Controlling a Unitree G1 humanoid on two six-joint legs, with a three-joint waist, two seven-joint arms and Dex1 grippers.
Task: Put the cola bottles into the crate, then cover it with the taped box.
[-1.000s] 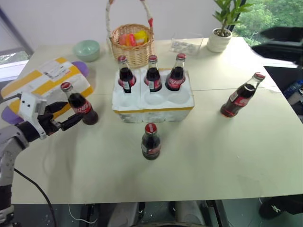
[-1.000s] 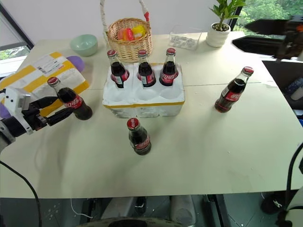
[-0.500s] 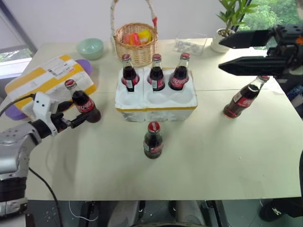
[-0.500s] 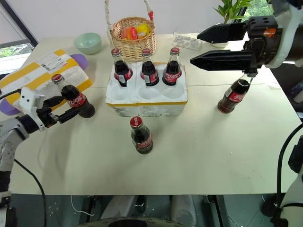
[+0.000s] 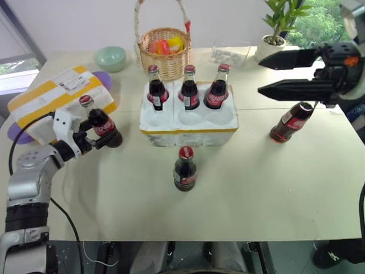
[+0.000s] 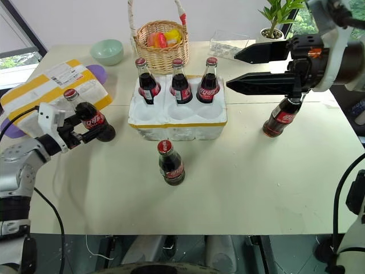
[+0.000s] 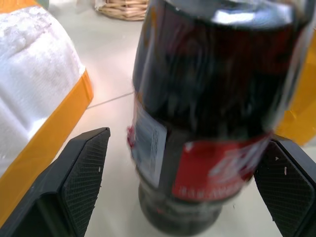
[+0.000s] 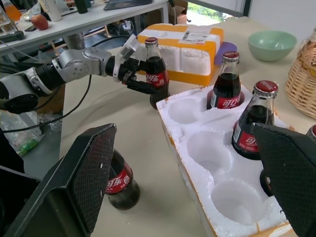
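Note:
The crate [image 5: 188, 124] sits mid-table with three cola bottles [image 5: 190, 88] standing in its back wells; its front wells are empty. A fourth bottle [image 5: 101, 121] stands at the left, between the fingers of my open left gripper [image 6: 98, 130]. In the left wrist view both pads [image 7: 84, 182] flank that bottle [image 7: 207, 123] without squeezing it. Another bottle [image 5: 184, 169] stands in front of the crate, and one more [image 5: 291, 121] at the right. My right gripper [image 5: 259, 77] hangs open above the table, right of the crate, pointing left. The taped box [image 5: 48, 97] lies at the far left.
A wicker basket [image 5: 163, 51], a green bowl [image 5: 109, 57], a clear plastic container [image 5: 231, 52] and a potted plant [image 5: 274, 40] line the back of the table. A purple object [image 5: 102, 80] pokes out from behind the taped box.
My left gripper has slid forward until its fingers stand on both sides of the left bottle. The right gripper has swung in from the right and now hovers beside the crate.

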